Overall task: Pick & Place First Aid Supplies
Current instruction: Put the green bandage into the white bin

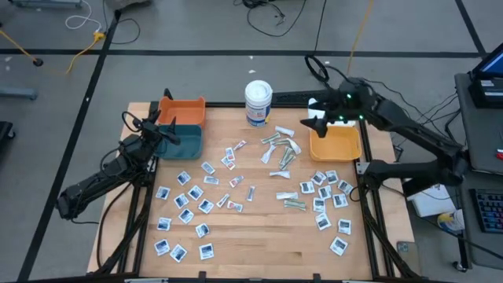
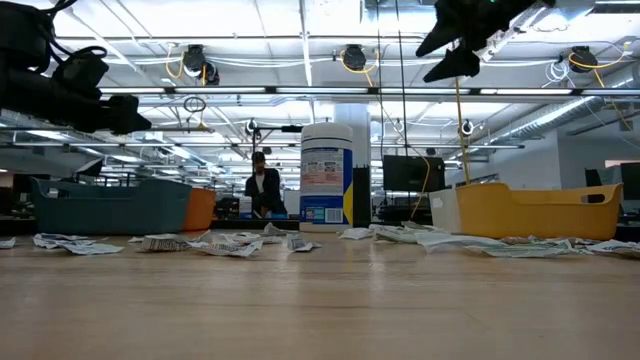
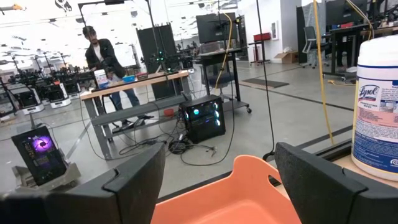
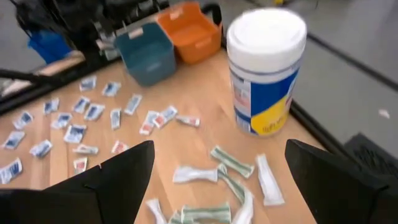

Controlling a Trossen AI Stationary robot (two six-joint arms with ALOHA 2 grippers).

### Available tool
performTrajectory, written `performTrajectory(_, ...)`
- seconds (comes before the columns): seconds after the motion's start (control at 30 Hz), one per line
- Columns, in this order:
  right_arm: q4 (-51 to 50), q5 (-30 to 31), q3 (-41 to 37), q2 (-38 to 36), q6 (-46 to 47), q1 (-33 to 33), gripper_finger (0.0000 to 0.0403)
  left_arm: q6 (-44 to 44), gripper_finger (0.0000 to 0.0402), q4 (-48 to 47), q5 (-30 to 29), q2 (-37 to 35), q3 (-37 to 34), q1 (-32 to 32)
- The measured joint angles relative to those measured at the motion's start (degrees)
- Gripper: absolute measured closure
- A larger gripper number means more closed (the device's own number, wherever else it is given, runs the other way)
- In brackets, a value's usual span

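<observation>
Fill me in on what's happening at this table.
Nothing is being handled at this moment. First aid packets lie scattered across the wooden table. The left gripper hangs open over the orange bin and teal bin at the table's far left. The right gripper hangs open above the yellow-orange bin, near the white tub. Neither holds anything.

My dark fingers frame white-and-blue sachets, a teal bin, an orange bin, a white, blue-and-yellow-labelled tub.
</observation>
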Motion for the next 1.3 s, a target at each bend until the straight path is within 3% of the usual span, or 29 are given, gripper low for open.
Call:
performTrajectory(0.3, -20.1, 0.3, 15.6, 11.7, -0.9, 0.0, 0.0044, 0.0, 0.0094, 0.0, 0.0, 0.0, 0.0, 0.0)
performTrajectory(0.57, -28.4, 0.2, 23.7, 18.4, -7.9, 5.6, 0.0044, 0.0, 0.0094, 0.0, 0.0, 0.0, 0.0, 0.0)
performTrajectory(0.8, -33.9, 0.3, 24.4, 22.6, -7.8, 12.1, 0.0044, 0.0, 0.0094, 0.0, 0.0, 0.0, 0.0, 0.0)
performTrajectory(1.03, -40.2, 0.4, 24.4, 25.9, 0.3, 20.4, 0.0044, 0.0, 0.0094, 0.0, 0.0, 0.0, 0.0, 0.0)
performTrajectory(1.3, -40.4, 0.4, 24.4, 26.3, 9.9, 31.7, 0.0044, 0.0, 0.0094, 0.0, 0.0, 0.0, 0.0, 0.0)
